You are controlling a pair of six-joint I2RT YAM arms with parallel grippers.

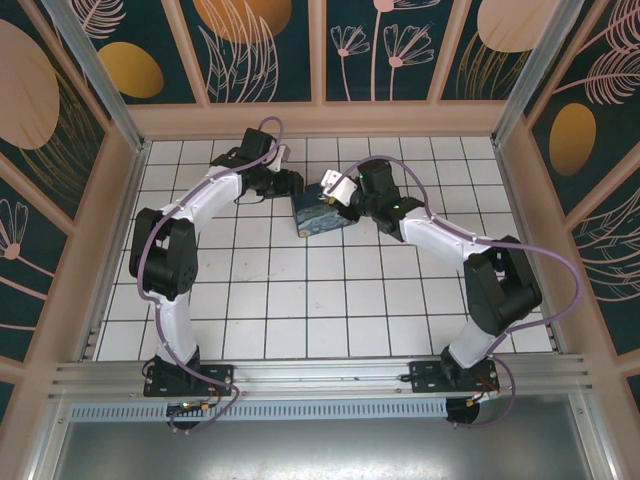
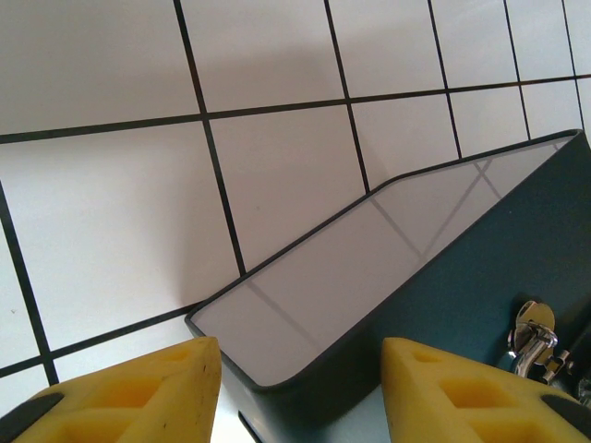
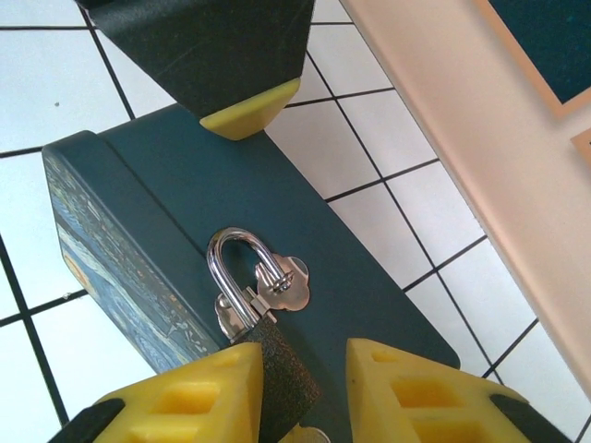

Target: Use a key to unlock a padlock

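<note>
Two arms arch inward in the overhead view, the left arm (image 1: 215, 195) and the right arm (image 1: 440, 235) each with its elbow pushed outward. Their wrists meet over a blue box (image 1: 318, 222) on the far half of the tiled floor (image 1: 300, 310), where the lock is too small to make out. The right wrist view supplies that detail. The padlock (image 3: 286, 369) lies against the box's dark teal face, its silver shackle (image 3: 231, 263) threaded through a small metal hasp (image 3: 286, 288), and its dark body reaches down between the yellow fingertips of the right gripper (image 3: 305, 392). Those fingers stand parted around the body, one right against it, with a gap showing beside the other. The left wrist view looks along the box from the other side. There the left gripper (image 2: 300, 397) has its fingers partly open, the box's rounded corner in the gap between them. In the right wrist view one of its yellow-tipped fingers (image 3: 249, 111) sits at the box's far edge.
</note>
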